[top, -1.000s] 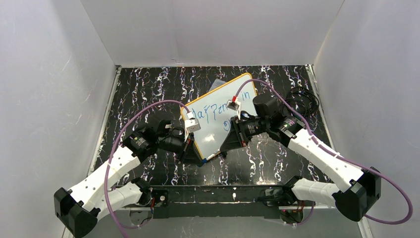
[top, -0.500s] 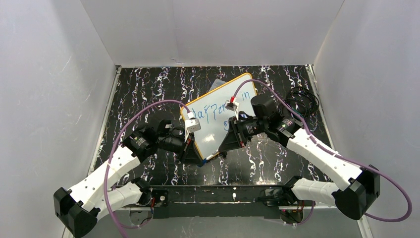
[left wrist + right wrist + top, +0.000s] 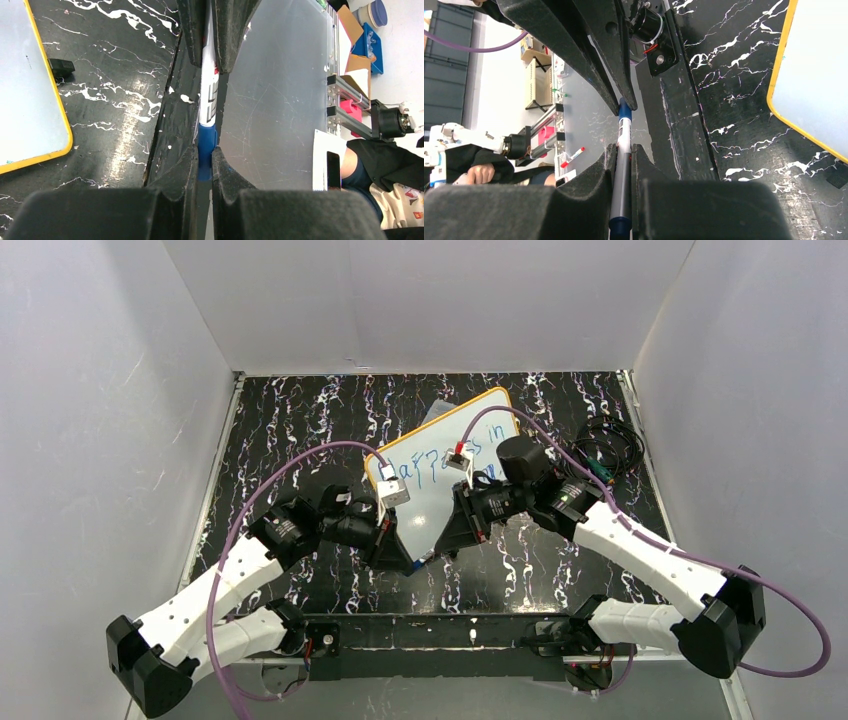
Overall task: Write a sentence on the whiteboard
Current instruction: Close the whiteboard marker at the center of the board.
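The whiteboard (image 3: pixel 432 502), white with an orange frame, lies tilted at mid-table. The sentence (image 3: pixel 432 466) shows as a line of blue lettering on it, and the right wrist hides part of a second line below. Both grippers meet just off the board's near corner on one marker (image 3: pixel 426 558). My left gripper (image 3: pixel 398 552) (image 3: pixel 205 152) is shut on the marker's blue cap (image 3: pixel 206 145). My right gripper (image 3: pixel 452 538) (image 3: pixel 624 150) is shut on its grey-white barrel (image 3: pixel 623 165). The cap sits against the barrel. The board's edge shows in both wrist views (image 3: pixel 30 100) (image 3: pixel 814 75).
A coil of black cable (image 3: pixel 610 445) lies at the right of the black marbled table (image 3: pixel 290 430). A pale sheet-like thing (image 3: pixel 440 410) pokes out behind the board. A small black block (image 3: pixel 61 66) sits beside the board's edge. White walls close in three sides.
My right arm has slid left and nearer, uncovering more of the blue top line. The left arm has barely moved. Both grips stay shut on the marker.
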{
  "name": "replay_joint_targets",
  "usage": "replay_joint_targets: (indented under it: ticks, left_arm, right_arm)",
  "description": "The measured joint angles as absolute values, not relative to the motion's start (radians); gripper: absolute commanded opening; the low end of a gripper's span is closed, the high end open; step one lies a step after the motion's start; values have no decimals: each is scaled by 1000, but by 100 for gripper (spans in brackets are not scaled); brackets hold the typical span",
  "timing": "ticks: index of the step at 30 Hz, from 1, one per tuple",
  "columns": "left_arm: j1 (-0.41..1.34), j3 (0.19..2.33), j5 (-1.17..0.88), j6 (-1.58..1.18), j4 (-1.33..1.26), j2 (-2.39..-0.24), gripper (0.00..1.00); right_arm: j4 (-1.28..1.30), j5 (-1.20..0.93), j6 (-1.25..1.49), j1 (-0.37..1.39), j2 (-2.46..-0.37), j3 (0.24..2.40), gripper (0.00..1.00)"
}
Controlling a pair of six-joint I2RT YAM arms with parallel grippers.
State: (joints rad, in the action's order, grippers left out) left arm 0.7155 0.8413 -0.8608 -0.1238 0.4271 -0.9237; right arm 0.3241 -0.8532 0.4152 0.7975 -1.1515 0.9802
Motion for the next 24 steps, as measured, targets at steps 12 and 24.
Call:
replay_joint_targets:
  ticks: [12, 24]
  left_arm:
    - [739, 813, -817, -169, 402, -909, 0]
    - [745, 823, -718, -129, 402, -954, 63]
  right_arm:
    - [253, -832, 470, 816, -1131, 920, 1]
    - [260, -655, 458, 867, -1095, 836, 1]
